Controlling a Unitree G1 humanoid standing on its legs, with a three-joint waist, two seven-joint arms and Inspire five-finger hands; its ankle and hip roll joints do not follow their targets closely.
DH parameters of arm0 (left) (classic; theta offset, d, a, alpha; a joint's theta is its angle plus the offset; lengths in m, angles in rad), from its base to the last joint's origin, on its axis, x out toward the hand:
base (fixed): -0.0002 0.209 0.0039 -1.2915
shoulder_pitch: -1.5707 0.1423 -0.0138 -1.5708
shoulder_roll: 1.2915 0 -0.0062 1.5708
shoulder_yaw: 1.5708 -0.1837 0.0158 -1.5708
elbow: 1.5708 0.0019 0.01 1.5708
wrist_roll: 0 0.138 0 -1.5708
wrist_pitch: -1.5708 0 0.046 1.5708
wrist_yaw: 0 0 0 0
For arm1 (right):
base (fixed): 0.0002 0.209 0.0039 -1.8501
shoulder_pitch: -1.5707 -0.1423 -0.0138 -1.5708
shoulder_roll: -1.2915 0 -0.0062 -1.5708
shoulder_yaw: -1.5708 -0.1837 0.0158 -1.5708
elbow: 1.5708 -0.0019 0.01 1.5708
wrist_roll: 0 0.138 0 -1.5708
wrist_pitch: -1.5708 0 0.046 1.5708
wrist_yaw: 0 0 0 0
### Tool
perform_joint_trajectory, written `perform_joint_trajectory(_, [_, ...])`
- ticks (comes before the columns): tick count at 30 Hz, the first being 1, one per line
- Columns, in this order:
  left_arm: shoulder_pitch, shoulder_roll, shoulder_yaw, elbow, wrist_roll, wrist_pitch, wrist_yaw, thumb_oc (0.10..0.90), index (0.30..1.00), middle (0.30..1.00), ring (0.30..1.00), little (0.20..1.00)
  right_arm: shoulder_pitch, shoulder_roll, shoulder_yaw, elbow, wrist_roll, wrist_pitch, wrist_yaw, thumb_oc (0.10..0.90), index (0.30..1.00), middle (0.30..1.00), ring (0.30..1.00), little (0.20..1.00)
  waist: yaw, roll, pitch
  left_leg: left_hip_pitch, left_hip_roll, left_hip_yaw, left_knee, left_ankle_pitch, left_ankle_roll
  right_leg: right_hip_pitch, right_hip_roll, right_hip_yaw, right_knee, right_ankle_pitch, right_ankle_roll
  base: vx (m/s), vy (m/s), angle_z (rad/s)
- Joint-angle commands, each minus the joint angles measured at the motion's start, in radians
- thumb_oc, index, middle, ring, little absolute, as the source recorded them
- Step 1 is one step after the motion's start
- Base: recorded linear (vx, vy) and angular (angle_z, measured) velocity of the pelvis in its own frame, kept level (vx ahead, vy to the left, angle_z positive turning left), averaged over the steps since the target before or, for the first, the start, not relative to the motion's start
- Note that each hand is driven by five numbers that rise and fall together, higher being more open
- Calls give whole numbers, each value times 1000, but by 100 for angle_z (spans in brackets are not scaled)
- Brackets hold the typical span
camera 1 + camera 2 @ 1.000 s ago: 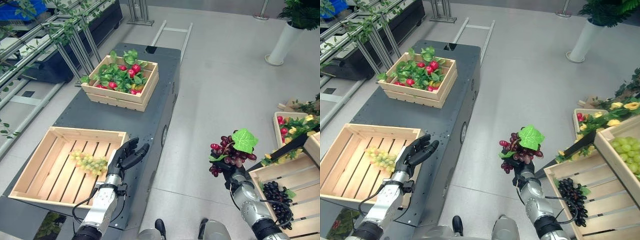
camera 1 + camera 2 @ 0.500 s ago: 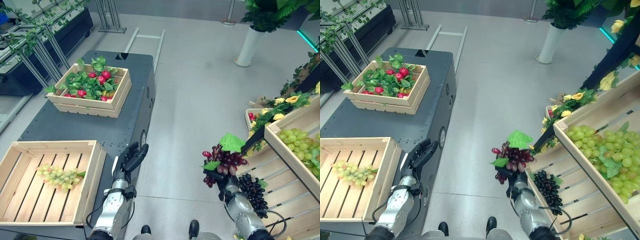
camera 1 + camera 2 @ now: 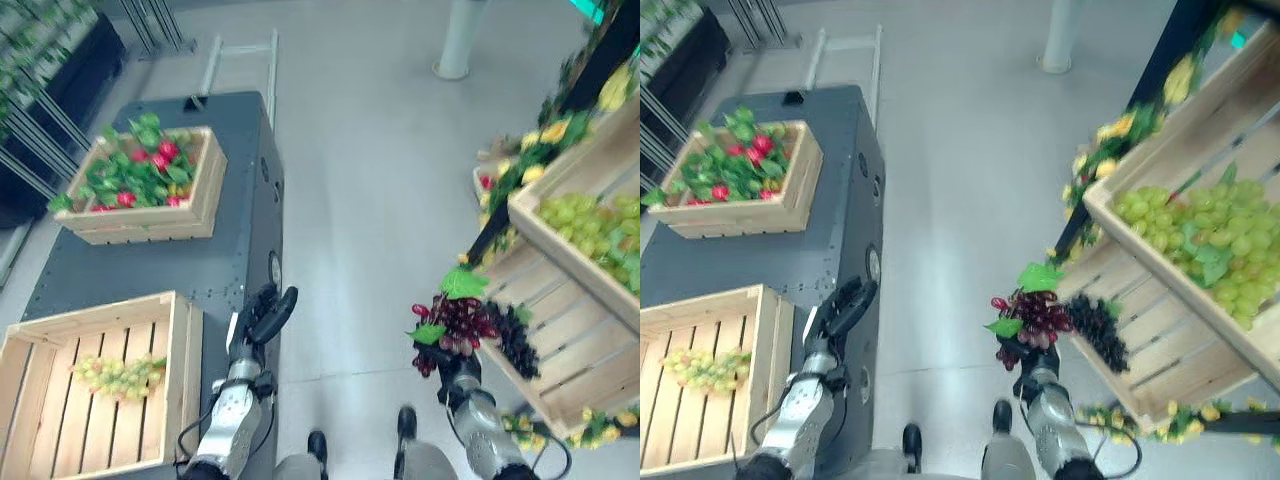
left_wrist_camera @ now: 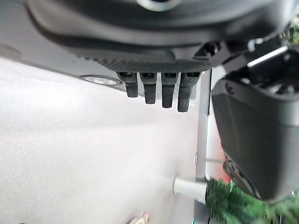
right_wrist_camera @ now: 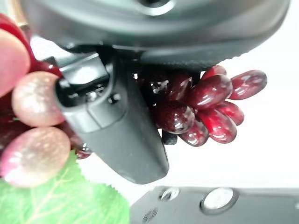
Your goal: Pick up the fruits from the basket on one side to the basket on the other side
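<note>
The right hand (image 3: 1032, 368) was curled round a bunch of red grapes (image 3: 1032, 318) with green leaves on top, holding it up over the floor. Just to that hand's right sat a slanted crate (image 3: 1160, 360) with dark grapes (image 3: 1098, 332) in it, and above that a crate of green grapes (image 3: 1200, 240).

Far off to its left stood a flat crate (image 3: 60, 400) with one green bunch (image 3: 112, 372) inside, on a dark cart (image 3: 210, 255). The left hand (image 3: 262, 315) hung near that crate with straight fingers, holding nothing.

I think this was the carrying step. Next, the red grapes needed to go to the slanted crate and be let go there.
</note>
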Motion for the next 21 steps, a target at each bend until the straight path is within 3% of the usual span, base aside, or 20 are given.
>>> perform_joint_trajectory(1, [-120, 9, 21, -64, 3, -161, 49, 800, 900, 900, 900, 900, -130, -13, -54, -109, 4, -158, -39, 400, 300, 300, 300, 300, -14, 12, 79, -126, -31, 22, 213, -100, 30, -1, 24, -50, 272, -246, -91, -131, 18, -18])
perform_joint_trajectory(6, [-188, -2, -9, -73, 18, -152, 87, 800, 900, 900, 900, 900, -196, -19, -81, -113, 53, -191, -65, 400, 300, 300, 300, 300, -25, 8, 148, -252, -17, 30, 370, -155, 41, -126, 7, -57, 427, -287, -105, -135, -13, -14])
perform_joint_trajectory(10, [-208, -3, -18, -68, 22, -140, 85, 800, 900, 900, 900, 900, -251, -37, -111, -109, 64, -183, -66, 400, 300, 300, 300, 300, -28, 6, 170, -296, -10, 35, 429, -178, 45, -165, 6, -58, 473, -298, -108, -61, -20, -14])
perform_joint_trajectory(11, [-218, -2, -28, -62, 14, -136, 85, 800, 900, 900, 900, 900, -281, -47, -119, -107, 62, -182, -76, 400, 300, 300, 300, 300, -30, 6, 185, -304, -5, 33, 462, -206, 42, -171, 8, -53, 499, -316, -103, 5, -11, -19])
perform_joint_trajectory(17, [-234, 3, -52, -76, 7, -124, 86, 800, 900, 900, 900, 900, -387, -119, -173, -92, 75, -174, -97, 400, 300, 300, 300, 300, -26, 5, 203, -383, 13, 42, 531, -198, 40, -229, 21, -69, 502, -303, -105, -36, 3, -12])
perform_joint_trajectory(21, [-236, 11, -64, -101, 10, -117, 101, 800, 900, 900, 900, 900, -450, -173, -207, -60, 86, -161, -84, 400, 300, 300, 300, 300, -11, 6, 203, -417, 36, 70, 559, -213, 48, -271, -6, -90, 539, -307, -98, -3, 52, -16])
